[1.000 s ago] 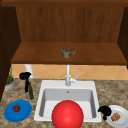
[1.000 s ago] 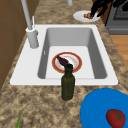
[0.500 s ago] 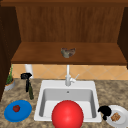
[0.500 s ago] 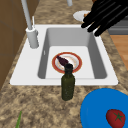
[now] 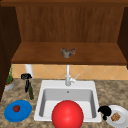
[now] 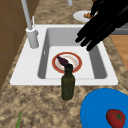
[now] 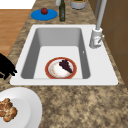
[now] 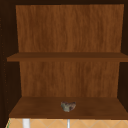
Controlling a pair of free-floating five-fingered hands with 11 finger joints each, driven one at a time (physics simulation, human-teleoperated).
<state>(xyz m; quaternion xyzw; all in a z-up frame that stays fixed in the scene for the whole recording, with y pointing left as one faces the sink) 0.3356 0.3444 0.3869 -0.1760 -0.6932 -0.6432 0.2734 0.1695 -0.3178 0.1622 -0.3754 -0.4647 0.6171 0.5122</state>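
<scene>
Spanning the scene, the speckled surface (image 7: 75, 105) carries a white sink (image 7: 60, 37), and a big red ball (image 5: 67, 115) shows only in the front view. A blue plate (image 6: 100, 105) lies left of the sink. A white plate (image 7: 25, 107) lies on the surface at the sink's near right corner, and a red-rimmed plate (image 7: 48, 72) sits inside the basin.

The right robot hand (image 6: 105, 22) hangs just beside the white plate's left rim with its fingers loosely bent, holding nothing. The left robot hand (image 5: 26, 76) floats above the green bottle (image 6: 67, 85); I cannot tell how its fingers are set.

The white plate looks stiff, smooth and breakable, so it is probably best pinched at its bare rim. The brown pastry (image 7: 7, 111) on it seems light and crumbly and likely to slide if the plate tilts.
</scene>
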